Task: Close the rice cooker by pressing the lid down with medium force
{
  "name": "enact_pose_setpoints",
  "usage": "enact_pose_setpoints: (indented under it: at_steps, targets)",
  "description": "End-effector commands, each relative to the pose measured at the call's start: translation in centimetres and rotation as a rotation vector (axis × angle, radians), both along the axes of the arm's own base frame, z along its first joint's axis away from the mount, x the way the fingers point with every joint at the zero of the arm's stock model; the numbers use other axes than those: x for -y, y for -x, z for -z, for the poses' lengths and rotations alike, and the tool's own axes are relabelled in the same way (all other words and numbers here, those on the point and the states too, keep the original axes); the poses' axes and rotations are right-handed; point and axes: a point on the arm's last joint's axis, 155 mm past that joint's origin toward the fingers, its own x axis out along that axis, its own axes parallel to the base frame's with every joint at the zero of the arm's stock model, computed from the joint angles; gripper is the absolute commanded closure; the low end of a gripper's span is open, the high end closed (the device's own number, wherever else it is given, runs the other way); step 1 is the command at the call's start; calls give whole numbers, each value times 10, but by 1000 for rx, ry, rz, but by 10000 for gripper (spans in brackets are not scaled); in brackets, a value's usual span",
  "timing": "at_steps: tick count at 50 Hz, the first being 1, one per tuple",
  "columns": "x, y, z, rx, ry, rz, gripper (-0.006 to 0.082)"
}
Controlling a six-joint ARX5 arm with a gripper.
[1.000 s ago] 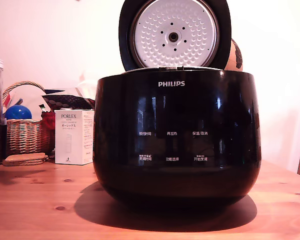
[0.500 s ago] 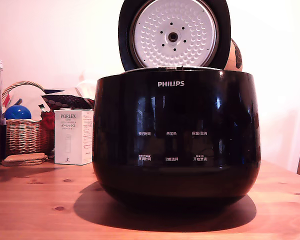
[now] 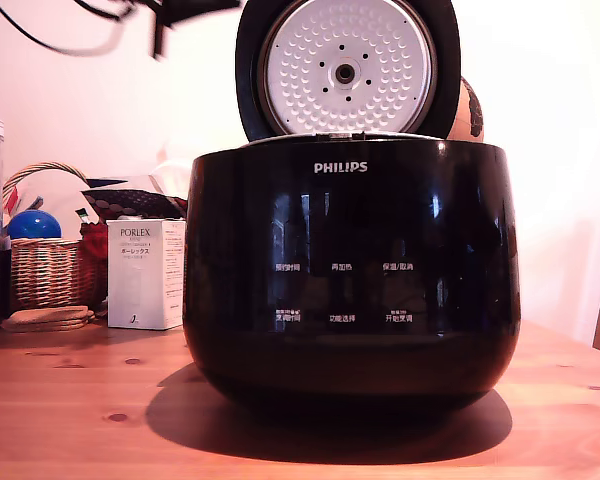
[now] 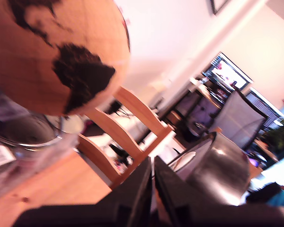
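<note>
A: Lid (image 3: 347, 68) position, please.

B: Stands open, near upright, hinged at the back of the rice cooker (image 3: 350, 275). Dimpled silver underside faces the exterior camera; glossy black back faces away. Cooker sits mid-frame on the wooden table (image 3: 70, 420), lettering to the front.

A: Gripper?

B: In the wrist view, gripper (image 4: 153, 189) shows two dark fingers lying almost together, a thin gap between them, nothing held. Reads as closed and empty. In the exterior view only a blurred dark shape and cable show at the upper left; can't make out jaws there.

A: Which way does the lid lie from the tool?

B: Wrist view shows a silver-grey metallic curved surface beyond the fingertips, not the lid's outer shell. A globe (image 4: 52, 52) looms close beside. So the tool looks to be behind and above the cooker, on the lid's back side.

A: And the push?

B: Judging by that, forward toward the exterior camera, then down. The hinge line runs across that view, left to right; the lid should swing over it.
</note>
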Motion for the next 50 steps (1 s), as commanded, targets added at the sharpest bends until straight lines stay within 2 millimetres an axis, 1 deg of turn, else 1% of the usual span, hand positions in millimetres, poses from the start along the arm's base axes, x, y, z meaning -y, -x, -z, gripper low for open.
enact_pose_setpoints:
  at_steps: [1, 13, 22, 34, 39, 50]
  targets:
    - [7, -4, 4, -2, 5, 15, 791]
    - [22, 0, 16, -43, 12, 72, 791]
    - [31, 14, 18, -76, 17, 136, 791]
    - [38, 27, 23, -127, 15, 186, 791]
    - [40, 36, 23, -154, 19, 223, 791]
    - [45, 63, 30, -283, 26, 329, 791]
